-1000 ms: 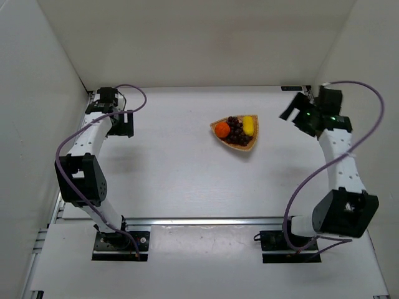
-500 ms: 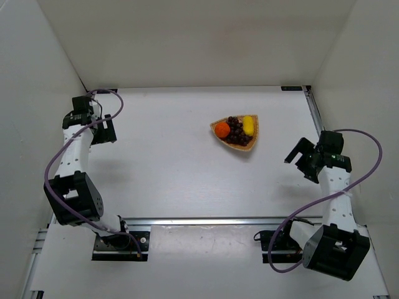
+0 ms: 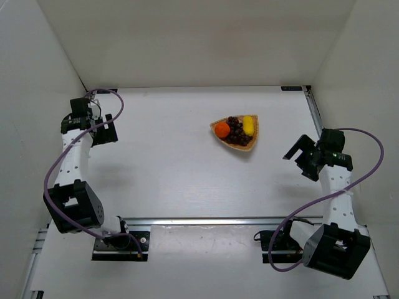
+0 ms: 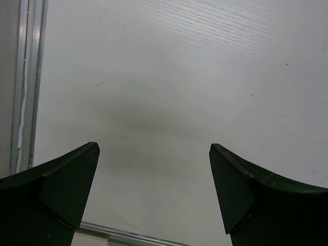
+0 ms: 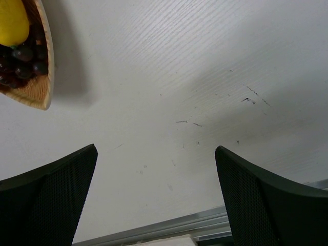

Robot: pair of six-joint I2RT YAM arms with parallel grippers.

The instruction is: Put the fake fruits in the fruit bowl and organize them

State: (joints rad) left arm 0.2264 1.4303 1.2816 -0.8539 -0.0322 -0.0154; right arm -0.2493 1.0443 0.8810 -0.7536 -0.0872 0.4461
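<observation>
The tan wicker fruit bowl (image 3: 247, 147) sits on the table, back of centre. In it lie the orange ball (image 3: 222, 129), the dark grape bunch (image 3: 235, 130) and the yellow lemon (image 3: 249, 124). My left gripper (image 3: 105, 130) is open and empty at the far left. My right gripper (image 3: 299, 157) is open and empty at the right, well clear of the bowl. The right wrist view shows the bowl's rim (image 5: 45, 77), the lemon (image 5: 13, 23) and the grapes (image 5: 23, 64) at its top left. The left wrist view shows only bare table between the open fingers (image 4: 241, 189).
White walls enclose the table on three sides. A metal rail runs along the near edge (image 3: 206, 220), and also shows in the right wrist view (image 5: 169, 225). A rail lies at the left table edge (image 4: 23, 77).
Over the last second both arms pulled away from the back of the table, the right arm toward the near right, the left arm toward the left wall. The fruits and bowl did not move.
</observation>
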